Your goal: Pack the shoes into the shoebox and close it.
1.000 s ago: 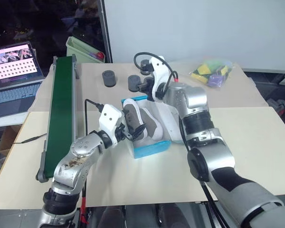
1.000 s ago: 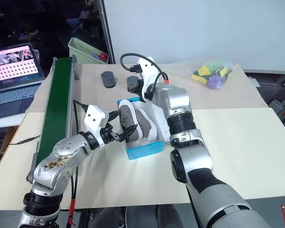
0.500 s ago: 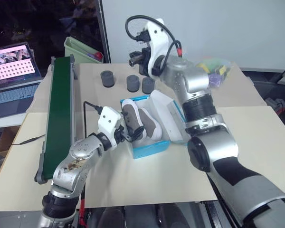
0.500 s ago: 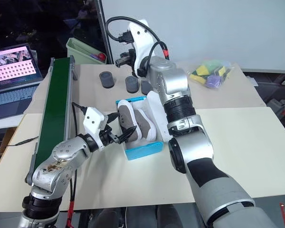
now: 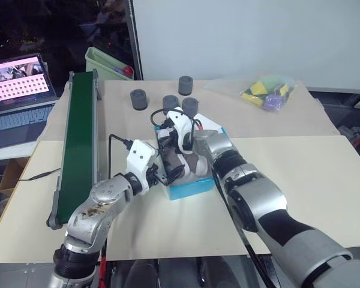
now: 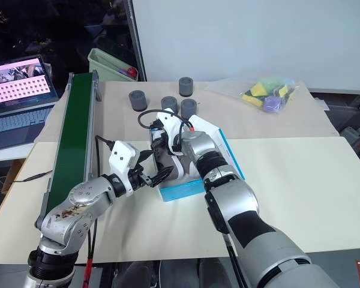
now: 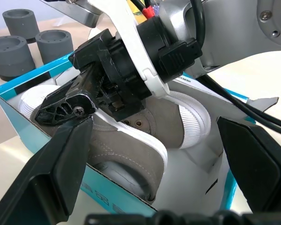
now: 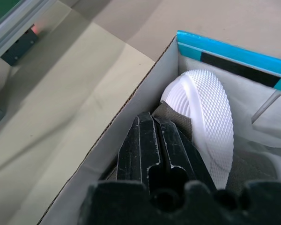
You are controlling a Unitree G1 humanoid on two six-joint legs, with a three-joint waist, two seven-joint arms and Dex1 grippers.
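The blue shoebox [image 5: 191, 189] stands open in the middle of the table, its lid [image 6: 230, 155] leaning back on the right. Both grey-brown shoes [image 5: 191, 163] with white soles lie inside. My right gripper [image 5: 165, 144] is shut and reaches down into the box's far end, its closed fingers [image 8: 153, 126] resting against a shoe's grey upper beside the white toe [image 8: 206, 108]. My left gripper [image 5: 166, 172] stands open at the box's near left end, its fingers [image 7: 56, 168] spread on either side of the shoes [image 7: 145, 136] and holding nothing.
A green conveyor [image 5: 78, 132] runs along the left. Several dark grey cylinders [image 5: 138, 99] stand behind the box. A clear bag of coloured items [image 5: 265, 93] lies at the back right, with a laptop [image 5: 18, 84] and a green bin [image 5: 108, 60] at the far left.
My right arm rose above the cylinders, then dropped into the box, so its shut gripper now sits on the shoe. The left gripper has stayed put, still open.
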